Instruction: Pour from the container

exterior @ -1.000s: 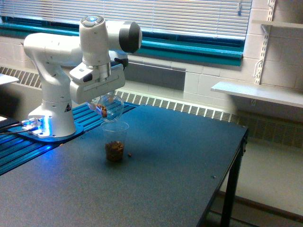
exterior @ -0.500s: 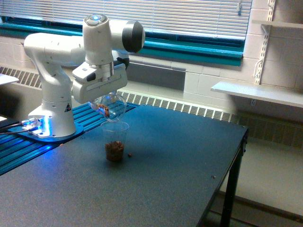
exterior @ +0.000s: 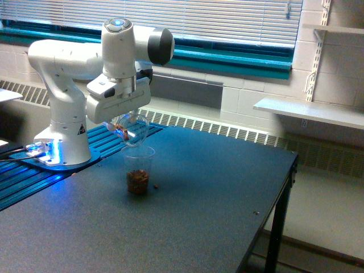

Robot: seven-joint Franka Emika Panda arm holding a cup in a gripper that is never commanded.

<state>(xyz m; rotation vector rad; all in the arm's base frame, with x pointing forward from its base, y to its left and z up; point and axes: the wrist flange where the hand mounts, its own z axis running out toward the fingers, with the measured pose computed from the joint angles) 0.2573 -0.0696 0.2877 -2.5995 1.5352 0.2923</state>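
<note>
You're looking at a dark table [exterior: 216, 199] in a room w/ white blinds [exterior: 187, 17] over a teal sill [exterior: 227, 60] and a radiator grille [exterior: 227, 132] along the back wall; a white shelf [exterior: 310, 111] sits at the exterior view's right. On the exterior view's left edge of the table, the white arm [exterior: 74, 85] stands on a round base [exterior: 60, 159] w/ blue light glowing beside it.

The gripper [exterior: 122, 119] hangs under the arm's wrist and holds the container [exterior: 132, 129], a clear rounded jar. It's tipped over, mouth pointing down and toward the exterior view's right. You can see a few brown bits thru its wall near the gripper side. Fingers are hidden behind the hand housing and the jar, so you can't read the gap between them, but the jar is clearly gripped and off the table.

Directly below the jar's mouth stands the cup [exterior: 138, 169], clear plastic, upright on the table, just apart from the jar's lip. Brown nut-like pieces [exterior: 137, 182] fill its bottom part. One stray brown bit [exterior: 155, 185] lies on the table just beside the cup, on the exterior view's right.
</note>
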